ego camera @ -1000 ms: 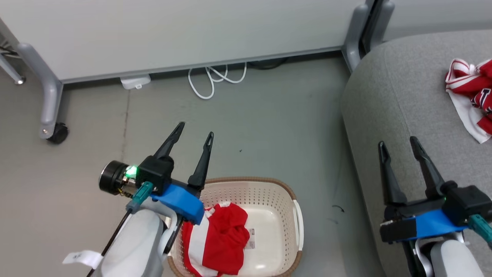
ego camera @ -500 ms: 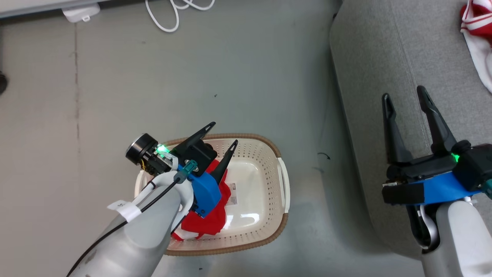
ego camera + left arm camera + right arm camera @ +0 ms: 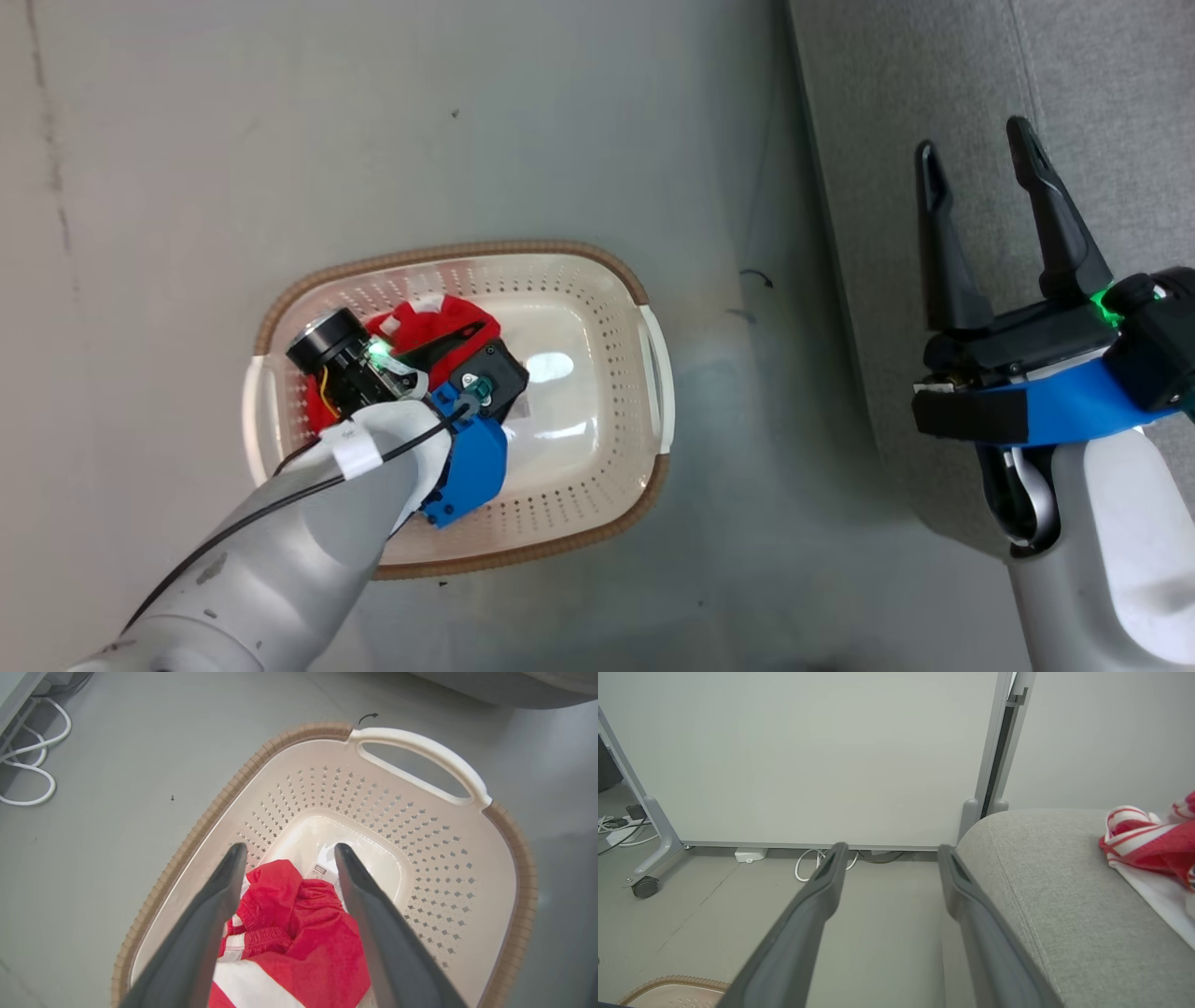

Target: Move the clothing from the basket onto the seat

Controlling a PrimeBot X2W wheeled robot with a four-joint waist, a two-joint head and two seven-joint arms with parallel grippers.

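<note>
The cream basket (image 3: 560, 252) with its brown rim (image 3: 514, 882) stands on the floor left of the grey seat (image 3: 1102, 75). One red garment with white stripes (image 3: 420, 327) lies bunched in its left half. My left gripper (image 3: 467, 341) is coming down above the basket, open, with its fingers still above the garment and not closed on it. My right gripper (image 3: 971, 140) hangs open and holds nothing above the seat's left edge (image 3: 1064, 896). A second red and white garment (image 3: 1148, 835) lies on the seat.
Bare grey floor surrounds the basket. A white cable (image 3: 803, 868) coils at the foot of a pale partition panel, whose grey leg ends in a castor (image 3: 644, 886). A label (image 3: 320, 870) is stuck to the basket's bottom.
The head camera has tilted down, shifting the whole view. My left gripper has dropped towards the basket but is still above it, over the red garment. The right gripper has moved a little down and sideways.
</note>
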